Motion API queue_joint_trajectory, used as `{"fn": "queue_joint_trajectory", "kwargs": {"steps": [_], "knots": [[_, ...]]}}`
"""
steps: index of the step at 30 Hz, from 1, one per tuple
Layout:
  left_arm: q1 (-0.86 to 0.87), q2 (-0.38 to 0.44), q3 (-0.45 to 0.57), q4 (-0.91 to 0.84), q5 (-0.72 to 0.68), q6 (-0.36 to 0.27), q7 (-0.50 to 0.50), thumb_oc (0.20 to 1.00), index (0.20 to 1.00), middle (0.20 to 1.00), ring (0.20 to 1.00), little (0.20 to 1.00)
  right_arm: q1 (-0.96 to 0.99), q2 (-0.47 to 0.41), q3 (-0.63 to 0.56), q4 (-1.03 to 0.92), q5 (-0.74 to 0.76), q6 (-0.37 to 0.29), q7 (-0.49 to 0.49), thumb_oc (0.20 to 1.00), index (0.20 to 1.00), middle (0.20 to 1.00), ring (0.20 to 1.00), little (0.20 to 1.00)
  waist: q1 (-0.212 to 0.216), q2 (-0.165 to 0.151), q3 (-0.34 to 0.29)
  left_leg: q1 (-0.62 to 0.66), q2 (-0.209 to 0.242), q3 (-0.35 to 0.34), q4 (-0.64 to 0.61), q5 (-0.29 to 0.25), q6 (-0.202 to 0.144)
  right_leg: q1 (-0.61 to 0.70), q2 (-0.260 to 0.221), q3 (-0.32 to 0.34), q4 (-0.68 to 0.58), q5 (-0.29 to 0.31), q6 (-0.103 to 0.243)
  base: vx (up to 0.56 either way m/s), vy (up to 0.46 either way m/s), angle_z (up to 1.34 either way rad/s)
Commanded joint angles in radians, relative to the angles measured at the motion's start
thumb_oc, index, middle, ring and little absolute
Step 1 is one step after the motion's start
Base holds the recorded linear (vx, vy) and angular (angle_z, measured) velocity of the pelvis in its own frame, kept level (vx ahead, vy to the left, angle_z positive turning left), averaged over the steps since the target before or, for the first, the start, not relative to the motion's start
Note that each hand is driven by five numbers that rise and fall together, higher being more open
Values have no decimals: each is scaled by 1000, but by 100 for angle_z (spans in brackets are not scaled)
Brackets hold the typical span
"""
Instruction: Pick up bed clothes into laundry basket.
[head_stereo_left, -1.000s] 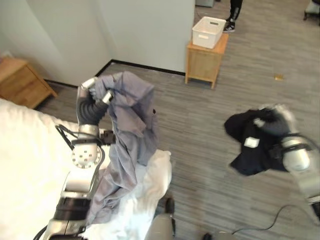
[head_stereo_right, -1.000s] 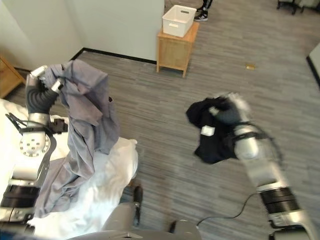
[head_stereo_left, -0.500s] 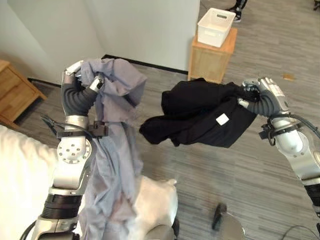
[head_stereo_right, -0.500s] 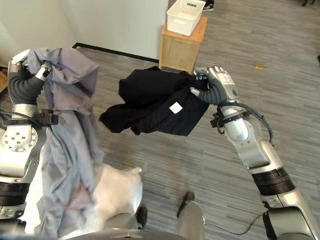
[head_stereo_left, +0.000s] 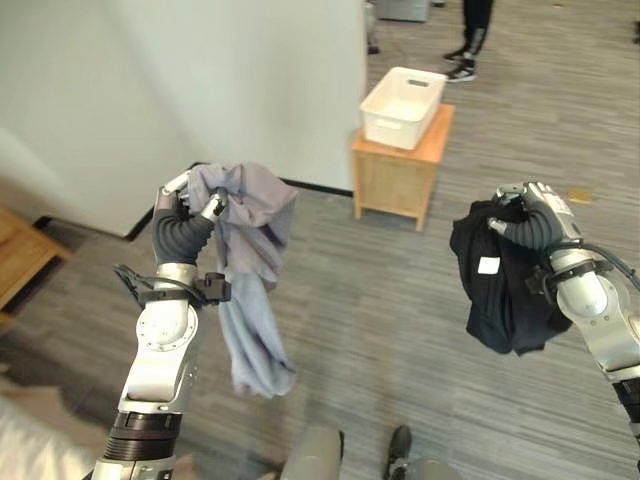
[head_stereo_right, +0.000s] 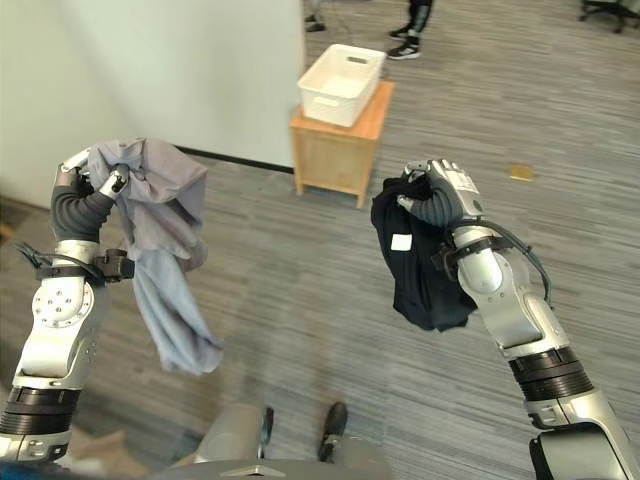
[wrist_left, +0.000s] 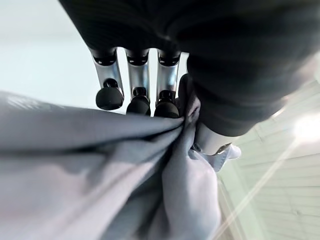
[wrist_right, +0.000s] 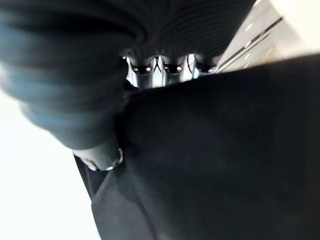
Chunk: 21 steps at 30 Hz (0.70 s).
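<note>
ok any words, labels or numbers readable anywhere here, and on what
None can be read.
White tag on the black garment, held up by the right hand: too small to tell if it has print.
Grey garment in the left hand: no print visible.
White basket on the wooden stand: no print visible.

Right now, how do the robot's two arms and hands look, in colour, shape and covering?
Both arms are silver-grey metal with black bands low on the forearm and a round perforated disc near the wrist. The left hand and right hand have silver fingers with dark tips; a dark ribbed cover wraps each wrist. Thin black cables loop beside the wrists.
</note>
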Motion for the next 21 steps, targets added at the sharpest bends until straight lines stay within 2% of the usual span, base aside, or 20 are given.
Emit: {"fn": "queue_joint_trajectory", "kwargs": {"steps": [1, 2, 3, 5, 7, 9, 10, 11, 12, 13, 14, 15, 16, 17, 18, 19, 20, 21], "knots": [[-80, 4, -30, -82, -50, -52, -14, 200, 200, 200, 200, 200, -59, -58, -45, -39, -18, -23, -57, 200, 200, 200, 200, 200, 64, 39, -10, 104, 0, 16, -248, 82, -9, 77, -116, -37, -38, -58, 185, 549, 124, -31], [-74, -4, -39, -89, -50, -50, -15, 200, 200, 200, 200, 200, -62, -61, -48, -21, -29, -17, -67, 200, 200, 200, 200, 200, 78, 51, -18, 95, 4, 31, -349, 129, -16, 102, -100, -29, -38, -84, 188, 392, 80, -23], [-73, -6, -41, -90, -49, -49, -15, 200, 200, 200, 200, 200, -61, -62, -47, -19, -29, -18, -68, 200, 200, 200, 200, 200, 81, 48, -19, 108, 2, 35, -371, 139, -17, 103, -103, -27, -38, -86, 187, 386, 54, -29], [-73, -19, -68, -93, -43, -46, -6, 200, 200, 200, 200, 200, -102, -70, -33, 17, -43, -3, -90, 200, 200, 200, 200, 200, 112, 54, -24, 78, 14, 85, -531, 203, -25, 162, -89, -13, -38, -138, 189, 579, 56, -51], [-83, -25, -93, -93, -41, -38, 0, 200, 200, 200, 200, 200, -168, -73, 7, 27, -50, 13, -84, 200, 200, 200, 200, 200, 145, 47, -58, 72, 22, 103, -578, 231, -5, 235, -70, 1, -38, -174, 185, 774, 94, -60], [-76, -12, -101, -97, -41, -30, -7, 200, 200, 200, 200, 200, -187, -78, 23, 60, -69, 15, -85, 200, 200, 200, 200, 200, 169, 21, -87, 104, 10, 97, -586, 261, 17, 267, -71, -1, -4, -165, 197, 591, 89, -47], [-73, -1, -109, -103, -40, -29, -5, 200, 200, 200, 200, 200, -193, -78, 26, 77, -80, 24, -94, 200, 200, 200, 200, 200, 182, -7, -91, 126, -1, 109, -580, 248, 33, 258, -92, -11, 109, -130, 228, 512, 48, -24], [-66, 6, -111, -101, -50, -22, -2, 200, 200, 200, 200, 200, -192, -72, 18, 70, -83, 30, -88, 200, 200, 200, 200, 200, 181, -24, -84, 165, -6, 115, -575, 228, 49, 208, -112, -21, 243, -77, 276, 467, 73, -17], [-53, 12, -107, -111, -47, -20, 5, 200, 200, 200, 200, 200, -198, -77, 19, 58, -98, 38, -85, 200, 200, 200, 200, 200, 171, -22, -71, 208, -2, 111, -578, 211, 66, 122, -118, -1, 421, -5, 313, 445, 87, -22], [-41, 18, -98, -109, -40, -23, 10, 200, 200, 200, 200, 200, -214, -88, 17, 53, -109, 33, -93, 200, 200, 200, 200, 200, 153, -13, -65, 252, 8, 100, -581, 185, 73, 58, -127, -2, 559, 58, 322, 254, 84, -21], [-41, 17, -96, -109, -40, -23, 10, 200, 200, 200, 200, 200, -217, -88, 19, 54, -109, 33, -93, 200, 200, 200, 200, 200, 155, -9, -67, 248, 13, 102, -582, 189, 73, 51, -122, 1, 561, 63, 322, 608, 134, 39], [-43, 13, -93, -102, -15, -29, 30, 200, 200, 200, 200, 200, -272, -126, 5, 0, -131, 23, -106, 200, 200, 200, 200, 200, 111, 46, -57, 340, 44, 45, -602, 150, 95, -134, -88, 23, 839, 73, 309, 628, 95, 39], [-40, 12, -91, -101, -6, -34, 34, 200, 200, 200, 200, 200, -279, -150, -5, -15, -132, 18, -116, 200, 200, 200, 200, 200, 94, 45, -49, 369, 36, 26, -604, 138, 94, -185, -71, 14, 821, 37, 308, 817, 44, 44], [-32, 8, -91, -100, 2, -39, 33, 200, 200, 200, 200, 200, -286, -180, -19, -35, -130, 14, -125, 200, 200, 200, 200, 200, 72, 36, -41, 383, 26, 8, -604, 132, 85, -212, -68, 5, 727, 12, 303, 463, -99, 43], [-21, 3, -89, -101, 1, -42, 23, 200, 200, 200, 200, 200, -288, -200, -31, -48, -123, 12, -129, 200, 200, 200, 200, 200, 61, 30, -39, 387, 27, 2, -607, 130, 71, -220, -83, -7, 611, 3, 292, 383, -168, 110], [-8, -4, -87, -104, -4, -45, 11, 200, 200, 200, 200, 200, -292, -208, -38, -52, -110, 11, -133, 200, 200, 200, 200, 200, 54, 20, -39, 394, 23, -8, -607, 114, 57, -205, -118, -21, 479, -27, 271, 239, -129, 171], [-6, -4, -86, -105, -4, -45, 9, 200, 200, 200, 200, 200, -292, -208, -37, -52, -109, 11, -133, 200, 200, 200, 200, 200, 48, 21, -39, 399, 24, -14, -607, 110, 55, -190, -116, -29, 463, -29, 270, 410, -256, 199], [29, -14, -84, -99, -18, -47, -10, 200, 200, 200, 200, 200, -310, -218, -37, -32, -78, 9, -152, 200, 200, 200, 200, 200, 43, 4, -47, 430, 23, -45, -607, 62, 29, -181, -147, -15, 208, -21, 241, 453, -268, 168]]}}
